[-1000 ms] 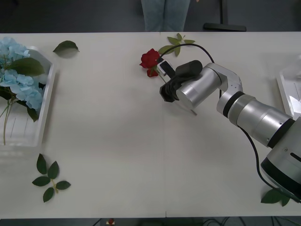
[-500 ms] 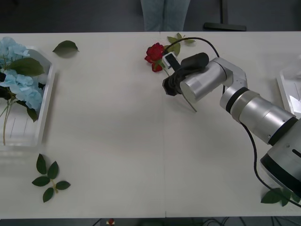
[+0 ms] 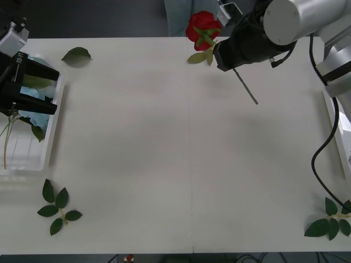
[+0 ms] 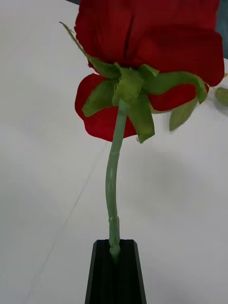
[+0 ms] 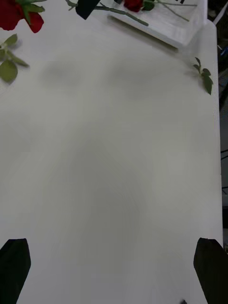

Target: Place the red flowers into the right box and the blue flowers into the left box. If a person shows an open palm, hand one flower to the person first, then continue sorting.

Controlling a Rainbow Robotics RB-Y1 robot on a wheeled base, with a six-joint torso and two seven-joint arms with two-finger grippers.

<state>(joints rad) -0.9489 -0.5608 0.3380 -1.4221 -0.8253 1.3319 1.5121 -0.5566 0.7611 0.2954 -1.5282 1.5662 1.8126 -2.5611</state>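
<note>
Rose lifted over the table's far edge, the wide middle of the table bare.

The right gripper (image 3: 222, 28) pinches the stem of a red rose (image 3: 203, 25) just below the bloom, holding it up near the far edge in front of the person (image 3: 178, 16). The left gripper (image 3: 27, 87) hangs with fingers spread over the left box (image 3: 52, 131), where blue flowers (image 3: 34, 115) lie. The right box (image 3: 335, 118) sits at the right edge; leaf sprigs (image 3: 56, 207) lie near the front corners.
</note>
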